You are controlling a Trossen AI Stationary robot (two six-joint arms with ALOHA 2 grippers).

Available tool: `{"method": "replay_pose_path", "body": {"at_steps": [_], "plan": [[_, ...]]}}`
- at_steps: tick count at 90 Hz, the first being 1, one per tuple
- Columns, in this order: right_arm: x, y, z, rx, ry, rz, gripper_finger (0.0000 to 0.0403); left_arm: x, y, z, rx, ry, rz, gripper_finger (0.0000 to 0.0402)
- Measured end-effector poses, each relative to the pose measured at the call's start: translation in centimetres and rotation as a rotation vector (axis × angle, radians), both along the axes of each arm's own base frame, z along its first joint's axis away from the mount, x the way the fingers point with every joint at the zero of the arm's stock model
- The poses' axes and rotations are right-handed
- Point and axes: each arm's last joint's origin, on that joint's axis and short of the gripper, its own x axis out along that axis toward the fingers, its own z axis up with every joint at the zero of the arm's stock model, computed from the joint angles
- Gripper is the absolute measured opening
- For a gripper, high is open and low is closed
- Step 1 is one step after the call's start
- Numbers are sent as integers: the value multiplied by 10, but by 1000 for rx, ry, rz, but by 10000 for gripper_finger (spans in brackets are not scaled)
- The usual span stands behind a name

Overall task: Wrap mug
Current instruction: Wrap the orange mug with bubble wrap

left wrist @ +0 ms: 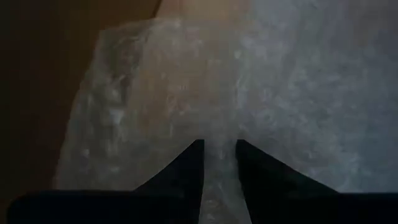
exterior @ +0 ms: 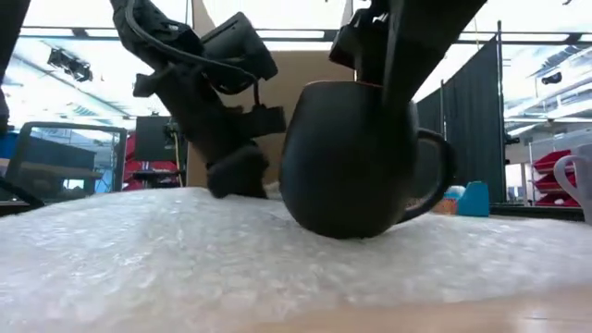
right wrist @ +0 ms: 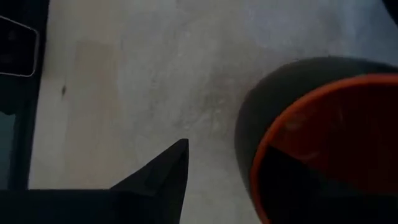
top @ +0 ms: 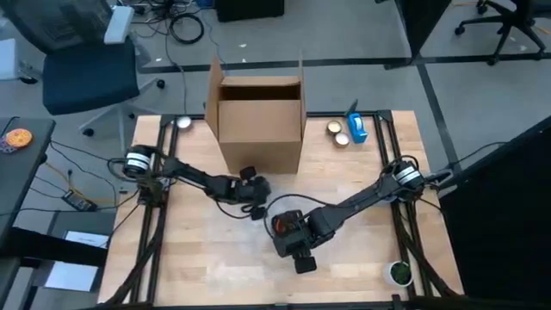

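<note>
A black mug (exterior: 356, 157) with an orange inside (right wrist: 323, 124) sits on a sheet of bubble wrap (exterior: 185, 250) at the table's middle. Its handle (exterior: 437, 176) points to the right in the low view. My right gripper (top: 290, 231) comes down on the mug from above and is open. One finger (right wrist: 168, 174) stands outside the mug's wall with wrap showing between them. The other is down inside the mug. My left gripper (top: 256, 207) is low on the wrap just beyond the mug, partly open over the sheet. My left gripper holds its two fingers apart over the bubble wrap (left wrist: 219, 168), coming down at a slant from the table's left. The sheet lies flat on the table. My right gripper: I cannot tell whether its inner finger touches the mug.
An open cardboard box (top: 258, 116) stands at the far middle of the table. Two small rolls (top: 337, 132) and a blue object (top: 356, 129) lie at the far right. A small green thing (top: 399, 274) sits at the near right corner.
</note>
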Motion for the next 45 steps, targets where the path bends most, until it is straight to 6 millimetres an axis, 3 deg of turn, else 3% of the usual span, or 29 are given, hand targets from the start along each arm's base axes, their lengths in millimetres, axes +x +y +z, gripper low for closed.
{"method": "replay_pose_path", "body": {"at_steps": [21,45], "plan": [[7,-11,1,-8,-22,9,147,-20,1,19,14,89,-2,78],[21,-22,-9,-15,-156,87,135,-21,1,26,14,66,2,78]]}}
